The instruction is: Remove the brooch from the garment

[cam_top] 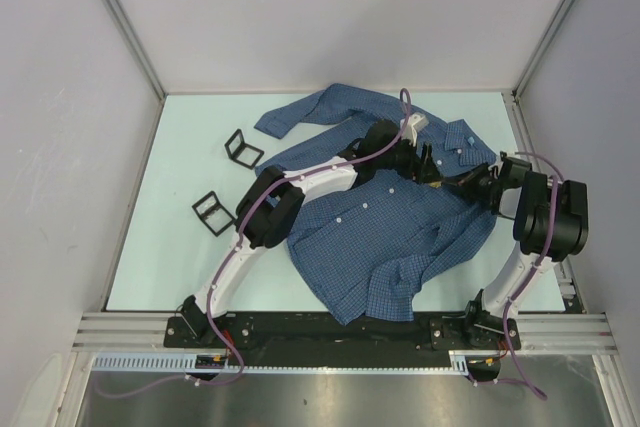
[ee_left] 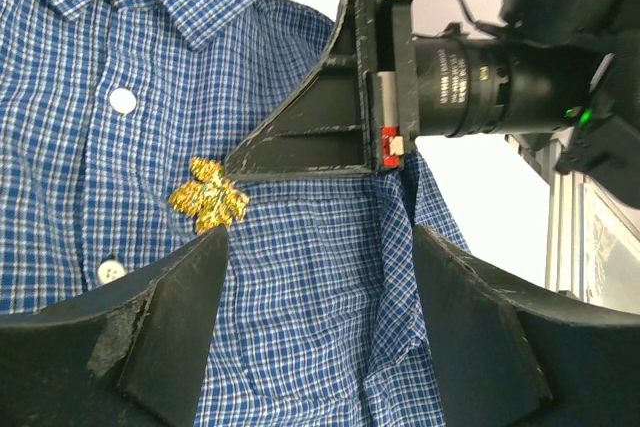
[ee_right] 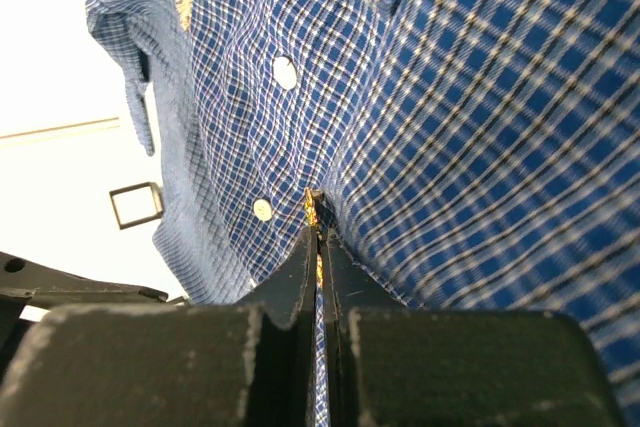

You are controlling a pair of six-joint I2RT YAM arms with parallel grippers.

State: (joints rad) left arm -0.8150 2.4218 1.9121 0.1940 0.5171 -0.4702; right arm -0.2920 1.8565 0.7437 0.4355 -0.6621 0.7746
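Pinching the brooch [ee_left: 208, 197] edge, some shirt [ee_left: 300, 327] cloth caught too, the right gripper [ee_right: 314, 222] is closed tight, apparently to pull it free; the left gripper [ee_left: 320, 242] gapes wide just beside, probably to pin cloth.

The shirt [cam_top: 400, 237] is blue with a fine white check and white buttons [ee_left: 123, 100]; the brooch [ee_left: 208, 197] on it is gold.

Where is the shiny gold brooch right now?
In the left wrist view the brooch sits on the shirt front, just right of the white buttons, at the tip of the right pincer.
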